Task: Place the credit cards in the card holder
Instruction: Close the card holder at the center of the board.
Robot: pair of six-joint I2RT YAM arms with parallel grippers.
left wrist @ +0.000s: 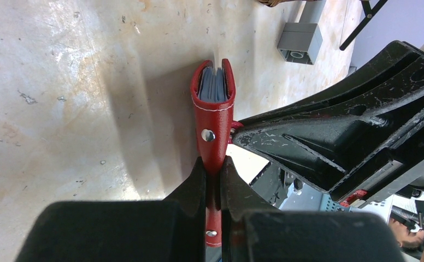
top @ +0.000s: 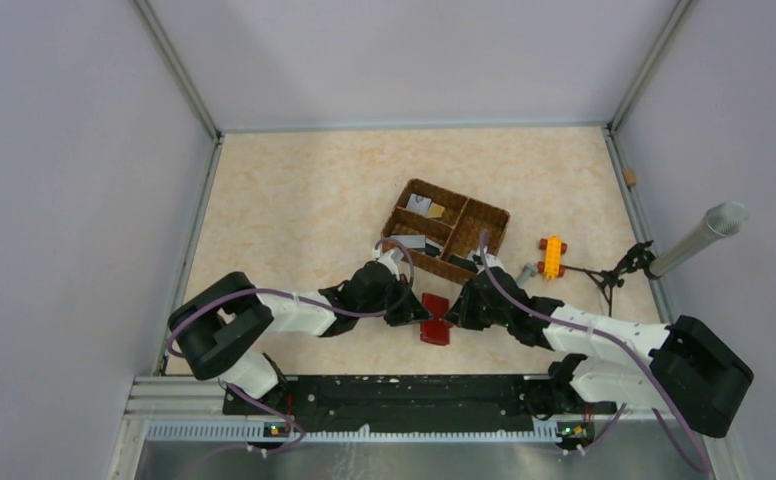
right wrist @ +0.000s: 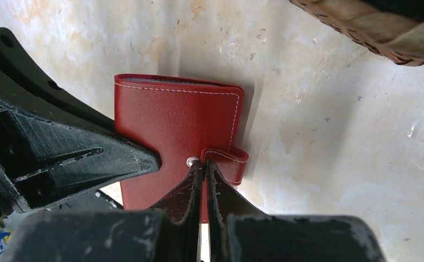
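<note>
The dark red card holder [top: 435, 320] stands folded on its edge between my two grippers, in front of the basket. My left gripper [left wrist: 213, 165] is shut on its edge by a snap stud, and grey inner pockets [left wrist: 213, 87] show at the far end. My right gripper [right wrist: 202, 164] is shut on the snap tab [right wrist: 227, 157] against the holder's red face [right wrist: 177, 117]. The left gripper's finger [right wrist: 73, 150] presses in from the left there. The credit cards, a grey one [top: 419, 203], a gold-tan one [top: 435, 211] and another grey one [top: 413, 241], lie in the basket.
The brown divided wicker basket [top: 484, 215] sits just behind the grippers, its corner [right wrist: 374, 24] close to the right wrist. A yellow toy car [top: 553, 256] and a grey brick [top: 527, 270] lie to the right. A small tripod with a grey cylinder [top: 709, 230] stands at the right edge.
</note>
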